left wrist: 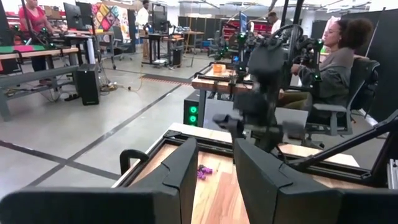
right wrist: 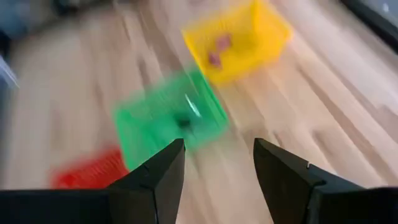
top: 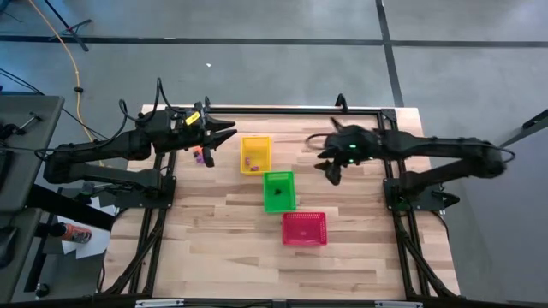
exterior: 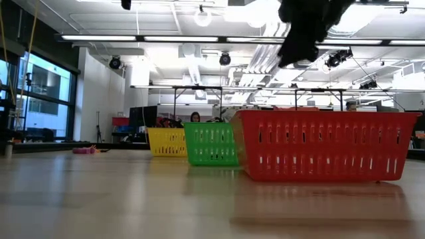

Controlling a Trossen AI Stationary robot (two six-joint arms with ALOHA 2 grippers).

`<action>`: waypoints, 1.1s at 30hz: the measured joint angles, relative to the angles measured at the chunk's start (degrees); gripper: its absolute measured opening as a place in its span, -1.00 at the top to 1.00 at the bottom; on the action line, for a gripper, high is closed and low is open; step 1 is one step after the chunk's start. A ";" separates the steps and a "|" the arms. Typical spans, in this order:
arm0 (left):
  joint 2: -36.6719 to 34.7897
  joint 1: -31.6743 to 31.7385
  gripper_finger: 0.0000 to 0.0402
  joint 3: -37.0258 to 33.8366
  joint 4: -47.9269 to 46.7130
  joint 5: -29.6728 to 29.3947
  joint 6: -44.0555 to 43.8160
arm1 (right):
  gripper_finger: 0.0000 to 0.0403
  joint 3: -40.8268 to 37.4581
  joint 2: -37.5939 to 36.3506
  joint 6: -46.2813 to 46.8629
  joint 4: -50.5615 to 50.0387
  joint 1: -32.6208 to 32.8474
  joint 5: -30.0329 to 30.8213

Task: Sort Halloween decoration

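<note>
The pale wooden desk (top: 214, 248) carries three mesh baskets in a slanting row: a yellow basket (top: 255, 154), a green basket (top: 278, 191) and a red basket (top: 304, 228). A few tiny purple and orange trinkets (top: 199, 156) lie on the wood just beside the yellow one.

The scene is lit evenly by ceiling strip lights (exterior: 199, 38); only soft shadows are cast on the table (top: 240, 248). The right wrist view is heavily smeared, so the green basket (right wrist: 168, 118) is perhaps barely resolved.
</note>
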 joint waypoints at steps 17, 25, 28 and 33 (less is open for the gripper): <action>0.00 -0.01 0.52 0.00 -2.78 0.68 -0.11 | 0.08 -9.12 -8.69 -2.62 36.31 0.89 -0.09; 0.00 -0.02 0.52 0.00 -2.76 0.66 -0.20 | 0.08 -9.07 -8.67 -1.43 33.48 0.88 4.45; 0.00 0.00 0.52 0.00 -2.76 0.66 -0.20 | 0.08 -9.07 -8.67 1.51 28.35 0.04 10.16; -0.01 0.00 0.52 0.00 -2.76 0.66 -0.22 | 0.08 -6.04 -7.58 18.38 6.32 -5.05 19.52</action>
